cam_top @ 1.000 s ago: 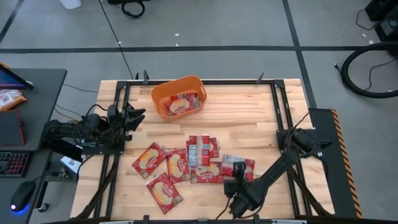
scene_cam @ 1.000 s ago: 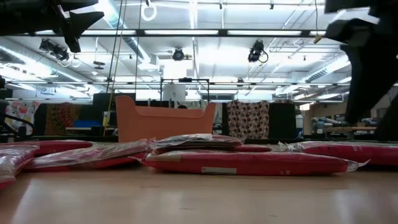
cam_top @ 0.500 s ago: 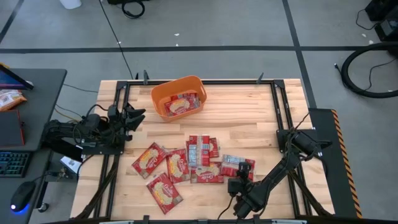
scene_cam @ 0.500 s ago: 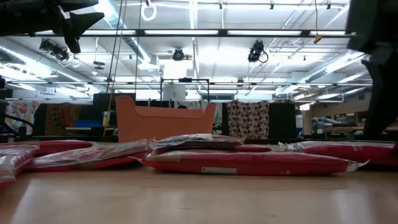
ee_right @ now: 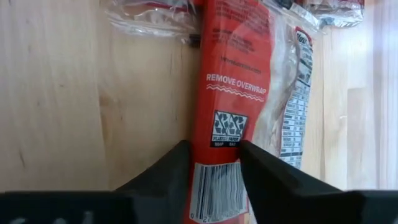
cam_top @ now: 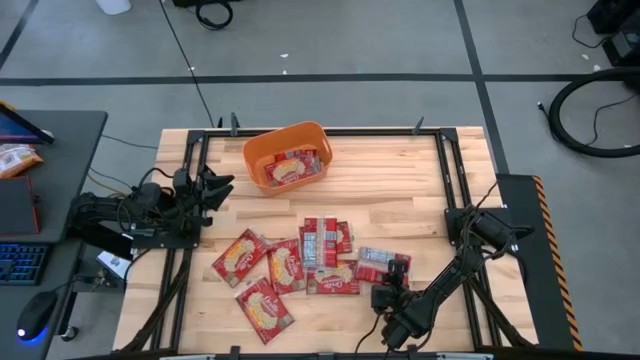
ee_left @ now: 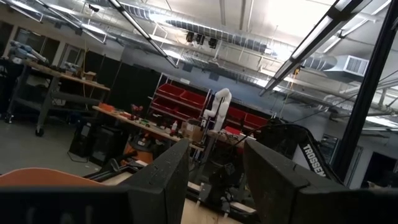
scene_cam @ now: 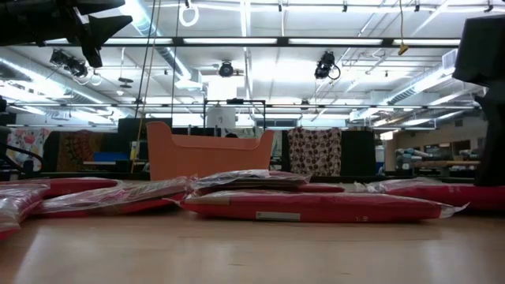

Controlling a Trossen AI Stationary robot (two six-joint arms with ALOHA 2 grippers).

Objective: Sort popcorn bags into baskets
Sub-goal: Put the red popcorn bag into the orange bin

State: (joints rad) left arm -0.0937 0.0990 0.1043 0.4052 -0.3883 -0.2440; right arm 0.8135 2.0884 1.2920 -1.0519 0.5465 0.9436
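We find the right tool [ee_right: 211,163] straddling, not yet clamping, the popcorn bag [ee_right: 239,87], whose long axis runs straight ahead toward the frame top.

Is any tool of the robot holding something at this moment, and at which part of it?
The right tool has its fingers on both sides of a popcorn bag, at the barcode end; a firm hold cannot be told. The left tool holds nothing.

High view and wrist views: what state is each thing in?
Orange basket: upright, holding popcorn bags.
Loose popcorn bags: flat on the table, some overlapping.
Right pincer: straddling one bag's edge, fingers either side.
Left pincer: open, empty, waiting by the table's left edge.
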